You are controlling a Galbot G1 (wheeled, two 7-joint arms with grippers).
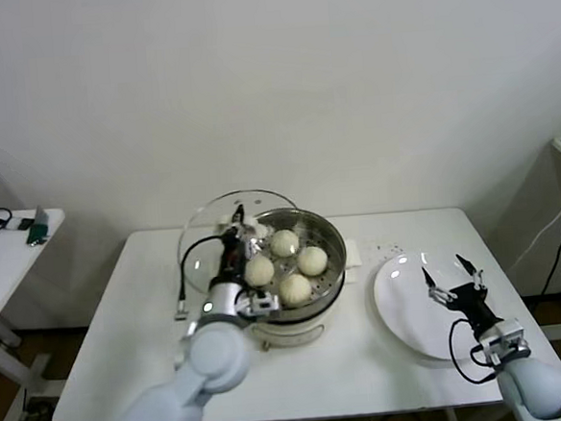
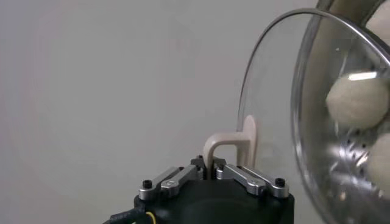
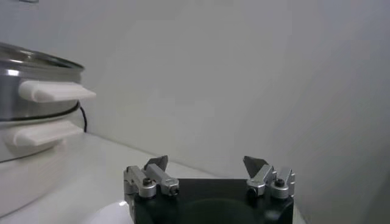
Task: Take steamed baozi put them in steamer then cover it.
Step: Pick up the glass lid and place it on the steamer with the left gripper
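Four cream-white baozi (image 1: 286, 264) lie inside the shiny steel steamer (image 1: 332, 238) on its white pot base at the table's middle. My left gripper (image 1: 239, 223) is shut on the white handle (image 2: 226, 148) of the round glass lid (image 1: 201, 237), holding the lid tilted on edge at the steamer's back-left rim. Through the lid (image 2: 274, 109) two baozi (image 2: 358, 100) show in the left wrist view. My right gripper (image 1: 451, 276) is open and empty, hovering over the white plate (image 1: 403, 308); its jaws (image 3: 207, 167) stand wide apart.
The steamer's white side handles (image 3: 55, 91) show in the right wrist view. A black cable (image 1: 184, 275) runs left of the steamer. A side table (image 1: 5, 259) with small items stands at far left. A wall is close behind.
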